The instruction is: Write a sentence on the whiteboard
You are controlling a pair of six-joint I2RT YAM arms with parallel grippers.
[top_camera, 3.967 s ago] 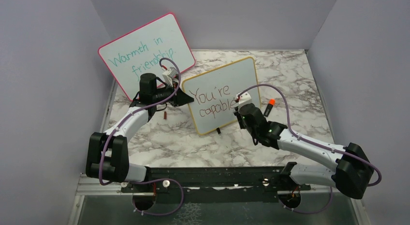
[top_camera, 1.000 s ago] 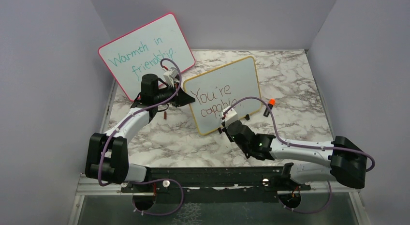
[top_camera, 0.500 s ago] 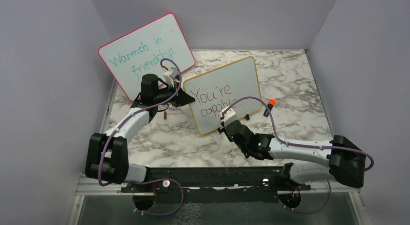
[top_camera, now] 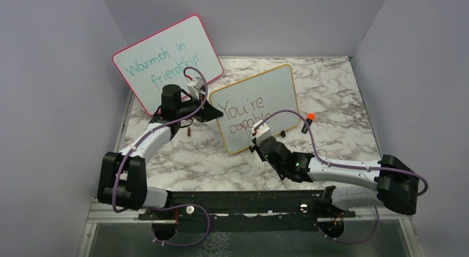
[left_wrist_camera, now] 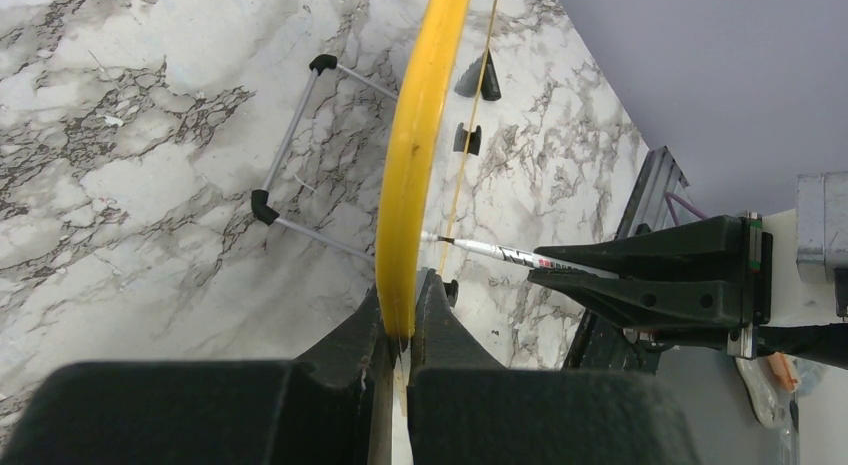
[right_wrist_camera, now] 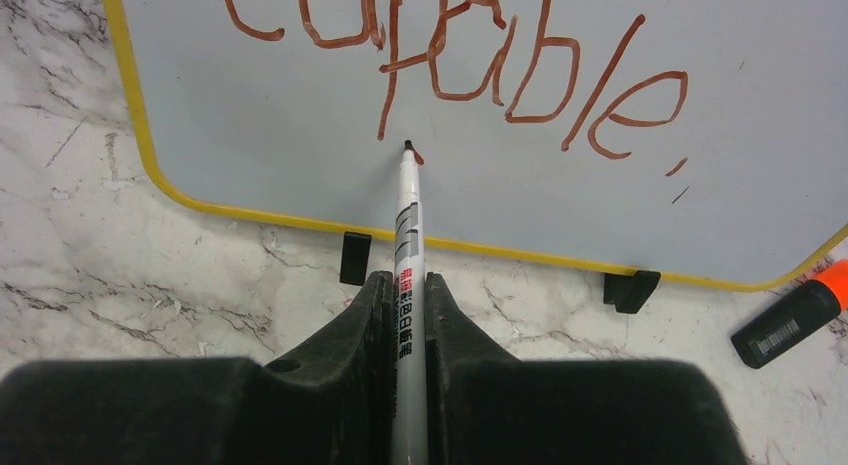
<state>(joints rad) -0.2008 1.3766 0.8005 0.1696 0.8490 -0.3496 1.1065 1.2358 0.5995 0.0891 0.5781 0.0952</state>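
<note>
Right wrist: fingers [right_wrist_camera: 345, 330] straight toward whiteboard [right_wrist_camera: 300, 135]

Glossy whiteboard [right_wrist_camera: 480, 185] (yellow plastic frame [right_wrist_camera: 124, 85]), smooth marbled table [right_wrist_camera: 100, 285].

Plain lavender-grey walls [top_camera: 55, 102] are rising at left, top and right around a central grey-veined white marble tabletop [top_camera: 337, 85].

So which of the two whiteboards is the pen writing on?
The smaller yellow-framed whiteboard with red-brown writing; the larger pink-framed board with teal writing stands behind it.
</note>
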